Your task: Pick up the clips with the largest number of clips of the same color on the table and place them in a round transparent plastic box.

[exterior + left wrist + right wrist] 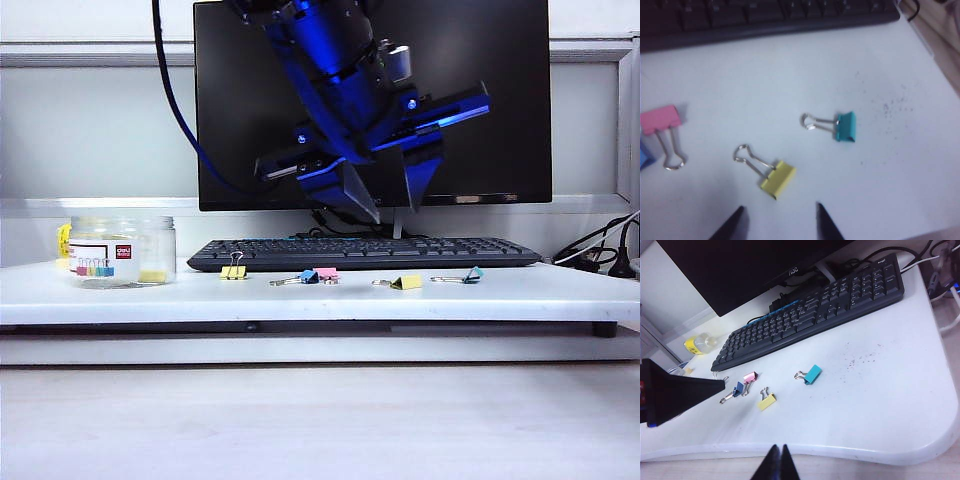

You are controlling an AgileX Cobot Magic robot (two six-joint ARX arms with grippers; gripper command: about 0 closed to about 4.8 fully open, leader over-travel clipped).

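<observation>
Two yellow clips lie on the white table [520,295]: one [233,270] stands by the keyboard's left end, the other [407,283] [778,179] [767,401] lies flat near the middle. The round transparent plastic box [120,250] stands at the far left with something small and yellow [153,275] inside it. My left gripper [392,210] [779,207] hangs open and empty above the flat yellow clip, which lies just ahead of its fingertips. Back at the table's near edge, my right gripper [777,446] is shut on nothing.
A blue clip [310,276] and a pink clip [327,272] [660,119] lie together left of the flat yellow one, and a teal clip [472,275] [845,126] lies right of it. A black keyboard [365,252] and monitor [240,100] stand behind. Cables [600,255] run at the far right.
</observation>
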